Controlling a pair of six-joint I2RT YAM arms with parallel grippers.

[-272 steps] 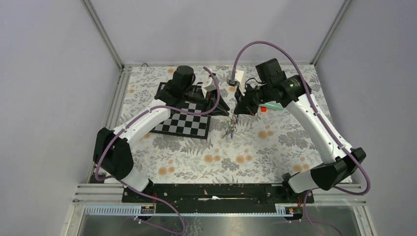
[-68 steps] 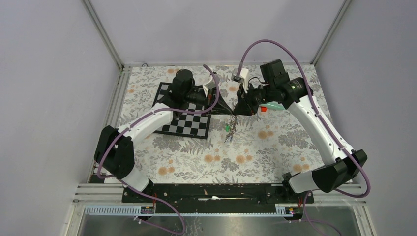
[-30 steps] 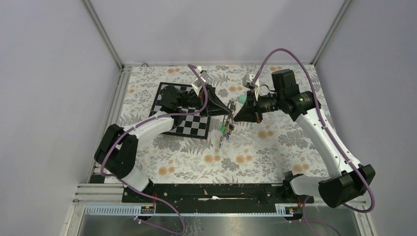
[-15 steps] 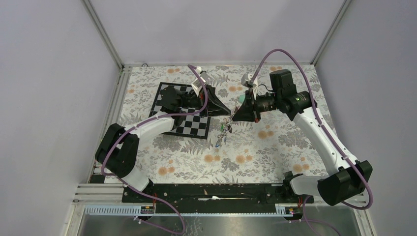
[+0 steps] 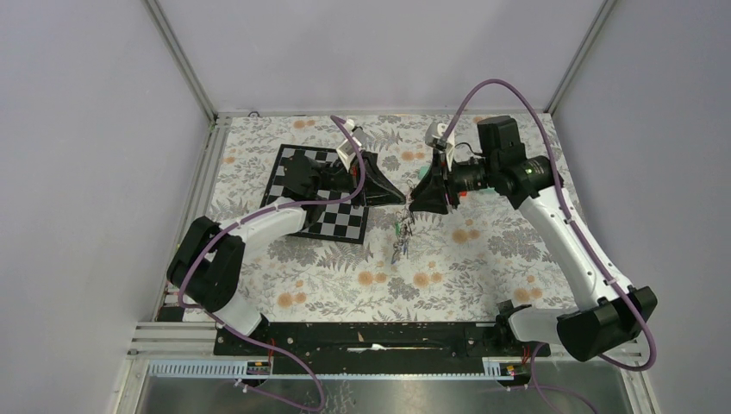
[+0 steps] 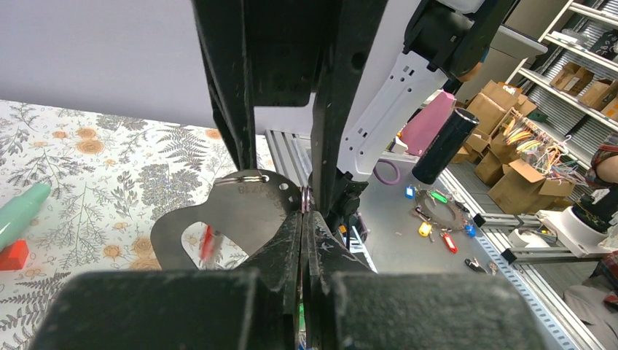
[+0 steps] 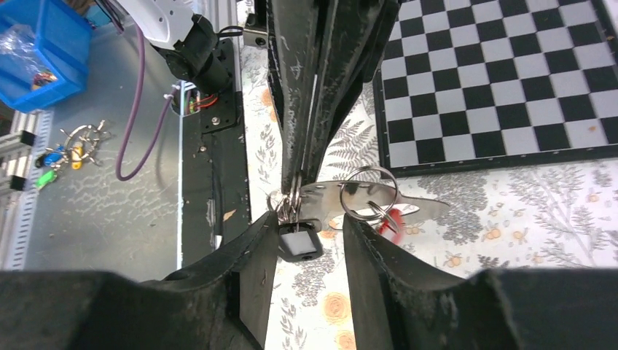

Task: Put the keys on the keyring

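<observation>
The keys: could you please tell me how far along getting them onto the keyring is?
Done: several keys hang bunched in the air. In hand: the left gripper, jaws shut, pinches the keyring; the right gripper stands open around a black tag. Left: I cannot tell whether that tag is threaded.

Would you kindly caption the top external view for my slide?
Left gripper and right gripper meet above the floral table, keys dangling beneath them.

From my station I see the worktop [image 5: 431,276] covered in a grey and orange floral print. A black-and-white checkerboard [image 5: 336,222] lies flat on its far left part, and a teal tube [image 6: 22,208] with a red block beside it lies toward the far right.
</observation>
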